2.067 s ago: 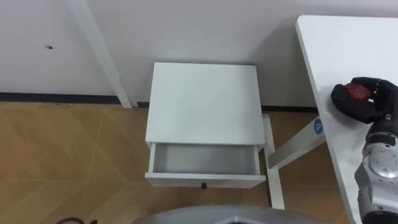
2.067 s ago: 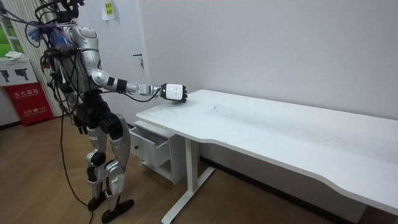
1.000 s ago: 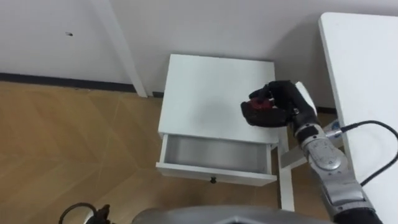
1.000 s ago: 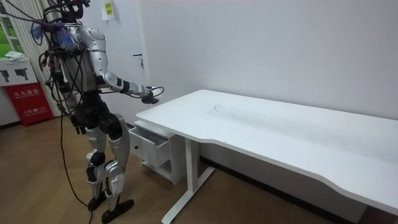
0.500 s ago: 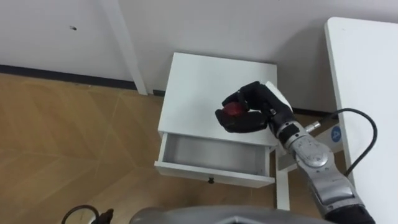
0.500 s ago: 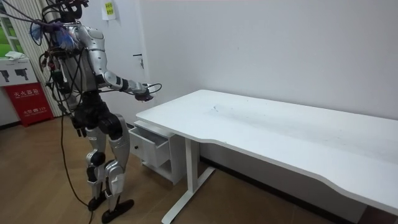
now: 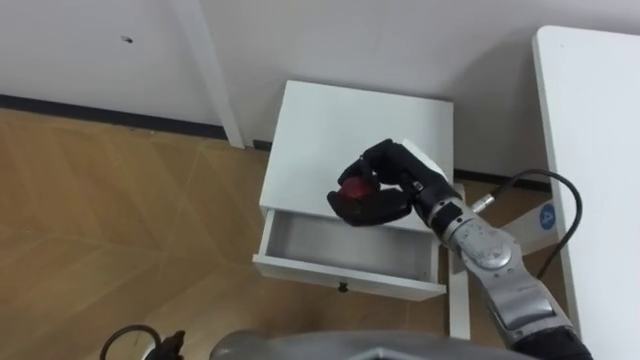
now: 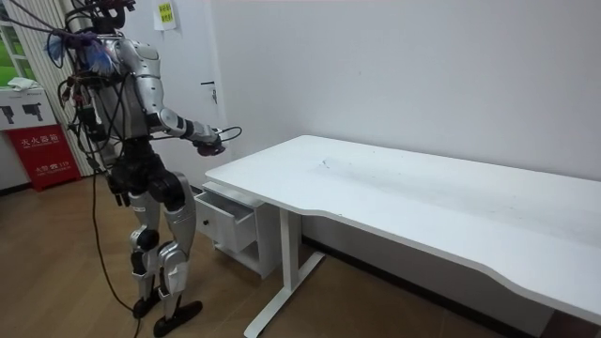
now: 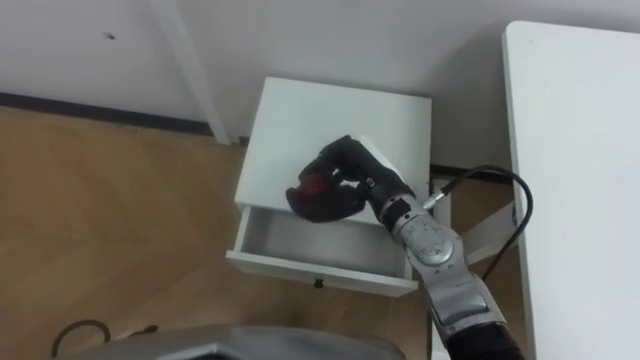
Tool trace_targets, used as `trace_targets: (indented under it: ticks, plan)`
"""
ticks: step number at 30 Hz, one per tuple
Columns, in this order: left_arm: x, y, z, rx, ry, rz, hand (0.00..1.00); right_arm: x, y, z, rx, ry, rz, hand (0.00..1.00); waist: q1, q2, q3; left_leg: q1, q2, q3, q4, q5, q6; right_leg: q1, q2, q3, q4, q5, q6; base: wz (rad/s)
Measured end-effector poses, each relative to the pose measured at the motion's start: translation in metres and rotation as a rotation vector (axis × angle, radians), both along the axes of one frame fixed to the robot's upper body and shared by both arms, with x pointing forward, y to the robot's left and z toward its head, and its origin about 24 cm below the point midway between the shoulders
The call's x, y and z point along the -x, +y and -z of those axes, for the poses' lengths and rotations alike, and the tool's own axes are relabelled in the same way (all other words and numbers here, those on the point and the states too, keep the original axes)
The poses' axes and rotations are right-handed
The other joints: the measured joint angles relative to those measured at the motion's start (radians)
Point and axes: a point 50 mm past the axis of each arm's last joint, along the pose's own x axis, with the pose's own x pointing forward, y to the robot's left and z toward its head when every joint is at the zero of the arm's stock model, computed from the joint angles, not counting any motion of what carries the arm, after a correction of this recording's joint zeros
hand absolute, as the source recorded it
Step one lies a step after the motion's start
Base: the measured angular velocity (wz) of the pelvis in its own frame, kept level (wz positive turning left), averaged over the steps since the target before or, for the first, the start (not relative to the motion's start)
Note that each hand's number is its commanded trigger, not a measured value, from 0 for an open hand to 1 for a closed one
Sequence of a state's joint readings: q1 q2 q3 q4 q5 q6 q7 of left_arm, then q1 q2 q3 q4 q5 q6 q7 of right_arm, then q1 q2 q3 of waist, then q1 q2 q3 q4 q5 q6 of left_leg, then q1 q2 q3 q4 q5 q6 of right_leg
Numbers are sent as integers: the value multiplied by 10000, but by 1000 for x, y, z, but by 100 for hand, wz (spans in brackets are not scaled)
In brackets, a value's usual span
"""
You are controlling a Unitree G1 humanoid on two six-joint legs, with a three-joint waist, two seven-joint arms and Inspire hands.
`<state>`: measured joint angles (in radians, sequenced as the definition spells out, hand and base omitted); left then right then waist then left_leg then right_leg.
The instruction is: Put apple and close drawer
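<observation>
My right hand (image 7: 385, 192) is shut on a red apple (image 7: 352, 187) and holds it in the air over the front edge of the white bedside cabinet (image 7: 350, 130), just above its open drawer (image 7: 340, 248). In the right eye view the hand (image 9: 340, 190) and the apple (image 9: 312, 187) sit over the same spot, and the drawer (image 9: 315, 243) looks empty. In the room view I stand in front of the cabinet with the right hand (image 8: 209, 144) stretched out over it. My left hand (image 8: 116, 186) hangs at my hip.
A white desk (image 7: 595, 150) runs along my right, its leg (image 7: 455, 290) close beside the cabinet. A slanted white post (image 7: 210, 70) rises at the wall behind the cabinet on the left. Wooden floor (image 7: 120, 230) spreads out to the left.
My right hand has carried the apple from the desk leftwards to above the cabinet's front edge and the open drawer. The head camera has shifted left with it.
</observation>
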<state>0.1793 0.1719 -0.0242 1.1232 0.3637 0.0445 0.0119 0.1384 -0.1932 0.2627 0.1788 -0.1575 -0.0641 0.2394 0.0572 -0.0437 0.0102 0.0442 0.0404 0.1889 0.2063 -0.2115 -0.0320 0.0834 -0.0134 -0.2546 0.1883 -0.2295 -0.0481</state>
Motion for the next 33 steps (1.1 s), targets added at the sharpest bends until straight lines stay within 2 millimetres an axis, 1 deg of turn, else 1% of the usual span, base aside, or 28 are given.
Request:
trace_targets:
  ticks: [5, 8, 15, 25, 28, 31, 32, 33]
  plan:
    - [-2, 0, 0, 8, -53, 27, 0, 0, 0, 0, 43, 6, -48, 0, -4, -3, -7, -58, -1, -11, 16, 0, 0, -43, -1, -9, 1, 0, 0, 0]
    - [-3, 0, 0, 4, -83, 37, 0, 0, 0, 0, 44, 9, -46, 0, 2, 11, -30, -167, 1, -27, 70, 0, 0, -125, -3, -14, 17, 5, -4, 0]
    - [-6, 1, -1, -2, -154, 62, 0, 2, -1, 4, 84, 184, -1, 0, -40, 24, -29, -173, 4, -25, 112, -1, 1, -122, -5, 3, 17, 15, -6, 0]
    - [-4, 1, -1, -44, -116, 53, 0, 9, -6, 11, 257, 691, 230, 0, -76, 25, -34, -169, 2, 9, 140, -2, 4, -130, -17, -11, 84, 16, -5, 0]
    - [1, 2, -1, -115, 84, -31, 0, 12, -10, 19, 386, 1039, 489, 0, -161, -16, -62, -142, 2, 0, 142, -2, 4, -111, -26, -35, 130, 15, -5, 1]
    - [4, 2, -1, -174, 132, -55, 0, 18, -15, 31, 475, 1601, 780, 0, -312, -60, -91, -141, 2, -18, 155, -5, 9, -78, -31, -68, 131, 16, -5, 0]
    - [5, 2, -1, -184, 156, -70, 0, 22, -19, 37, 588, 1904, 987, 0, -349, -64, -93, -144, 6, -22, 187, -18, 31, -35, -34, -118, 135, 16, -4, 10]
    - [7, 2, -1, -192, 169, -99, 0, 27, -25, 45, 697, 2256, 1285, 0, -464, -69, -94, -145, 9, -35, 267, -46, 77, 29, -50, -211, 132, 16, -3, 15]
